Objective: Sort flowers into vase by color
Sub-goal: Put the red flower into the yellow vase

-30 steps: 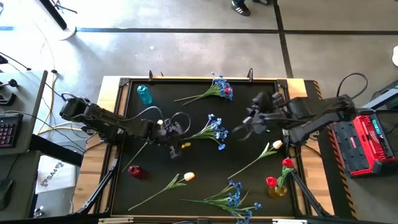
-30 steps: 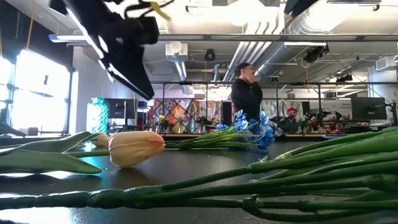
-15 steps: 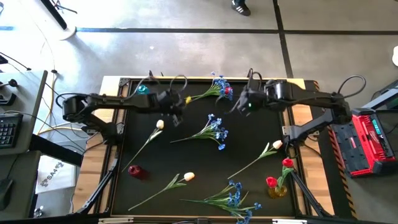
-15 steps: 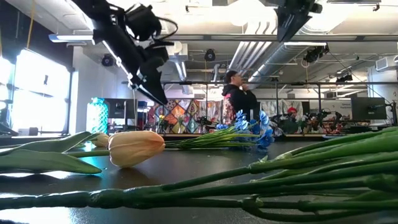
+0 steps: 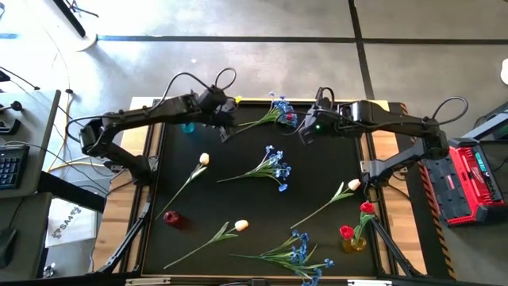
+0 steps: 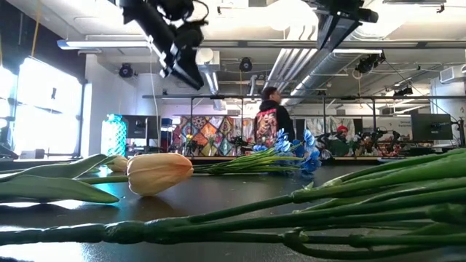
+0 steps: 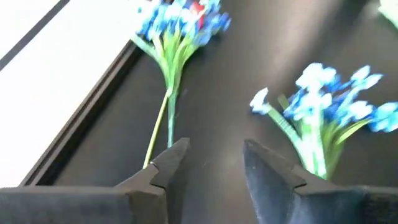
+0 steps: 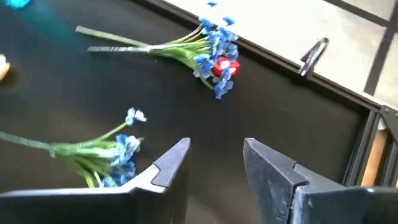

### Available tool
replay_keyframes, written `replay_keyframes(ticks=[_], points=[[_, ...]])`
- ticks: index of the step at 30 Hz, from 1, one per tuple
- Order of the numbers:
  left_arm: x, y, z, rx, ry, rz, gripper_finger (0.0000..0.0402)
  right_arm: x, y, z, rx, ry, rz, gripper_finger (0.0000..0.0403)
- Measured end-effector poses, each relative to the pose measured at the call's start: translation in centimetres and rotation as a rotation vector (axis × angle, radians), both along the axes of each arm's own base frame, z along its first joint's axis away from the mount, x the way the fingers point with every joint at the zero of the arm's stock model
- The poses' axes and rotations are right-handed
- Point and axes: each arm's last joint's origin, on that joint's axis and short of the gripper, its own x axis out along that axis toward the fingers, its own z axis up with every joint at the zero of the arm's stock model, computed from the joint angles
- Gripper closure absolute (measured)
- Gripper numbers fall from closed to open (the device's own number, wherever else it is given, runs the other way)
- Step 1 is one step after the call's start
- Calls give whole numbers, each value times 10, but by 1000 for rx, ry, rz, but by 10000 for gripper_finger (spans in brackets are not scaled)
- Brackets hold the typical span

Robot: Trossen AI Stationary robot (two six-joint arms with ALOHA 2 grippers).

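Above the table's (image 5: 159,191) far edge, both claws, left (image 5: 225,131) and right (image 5: 304,133), seemingly empty, parted.

Little readable text anywhere here: nothing legible on the surface (image 5: 317,167), and the paper (image 5: 65,230) at eight o'clock carries large print, only partly readable.

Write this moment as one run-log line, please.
left gripper: open, empty, far edge | right gripper: open, empty, beside blue spray | yellow vase: two red tulips

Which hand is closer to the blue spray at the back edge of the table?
The right hand is closer, just to the right of the blue spray's blossoms. The left hand hangs farther off, on its stem side, to the left.
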Motion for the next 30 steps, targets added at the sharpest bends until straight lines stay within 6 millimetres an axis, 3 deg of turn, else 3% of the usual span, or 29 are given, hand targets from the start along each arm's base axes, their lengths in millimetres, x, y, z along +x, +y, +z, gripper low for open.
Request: replay_keyframes(ticks=[5, 9, 13, 18, 25, 30], points=[[6, 8, -1, 4, -47, -14, 203, 1, 2, -7, -43, -16, -42, 266], [18, 28, -34, -69, 22, -6, 183, 9, -3, -31, 26, -58, -12, 266], [30, 49, -71, -126, 119, 33, 189, 18, -6, -57, 112, -106, 25, 266], [43, 76, -96, -107, 206, 62, 208, 17, -5, -74, 141, -97, -10, 266], [59, 110, -121, -200, 283, 32, 228, 16, -5, -76, 162, -85, 8, 266], [69, 124, -128, -233, 363, 36, 233, 17, -4, -76, 169, -92, 29, 266]])
